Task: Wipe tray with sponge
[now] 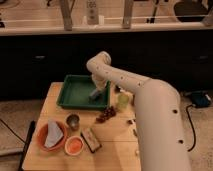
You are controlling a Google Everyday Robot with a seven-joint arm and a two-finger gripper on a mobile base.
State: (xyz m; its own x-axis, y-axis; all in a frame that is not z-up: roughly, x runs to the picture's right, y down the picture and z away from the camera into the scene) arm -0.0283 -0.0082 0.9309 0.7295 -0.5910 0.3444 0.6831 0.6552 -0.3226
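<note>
The green tray [72, 95] sits at the back of the wooden table, left of centre. My white arm reaches over from the right and bends down into the tray. My gripper [95, 94] is low over the tray's right part, near its right rim. A small light blue-grey sponge [94, 95] seems to be in the gripper, mostly hidden.
An orange bowl [50, 136] with a grey folded cloth stands front left, a smaller orange bowl [74, 145] beside it. A metal cup [73, 121], a tan-and-brown block [91, 139], dark red grapes [105, 115] and a pale green cup [123, 101] lie around.
</note>
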